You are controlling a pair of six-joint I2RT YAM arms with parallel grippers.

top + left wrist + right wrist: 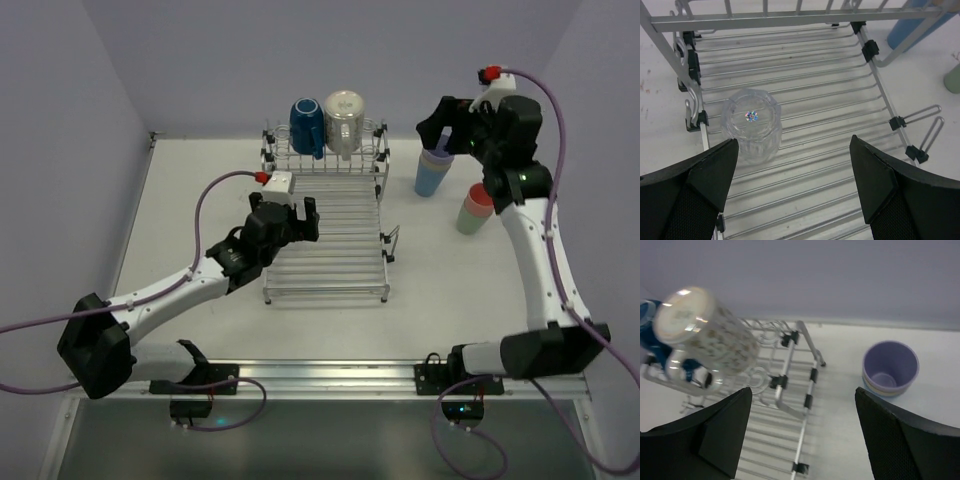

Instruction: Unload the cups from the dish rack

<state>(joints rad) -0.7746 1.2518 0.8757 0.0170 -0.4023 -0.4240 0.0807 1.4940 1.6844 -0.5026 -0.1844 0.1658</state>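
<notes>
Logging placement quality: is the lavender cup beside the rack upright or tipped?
Upright. The right wrist view looks down into the open mouth of the lavender cup, nested atop a cup stack.

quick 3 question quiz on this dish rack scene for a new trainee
1. True or false: the dark-blue mug sits on the raised tier of the dish rack.
2. Which cup stands on the rack's slats near the left gripper? A: pink tumbler. B: clear tumbler. C: tan tumbler.
3. One word: is the right gripper open or shut?
Key: 1 true; 2 B; 3 open.
</notes>
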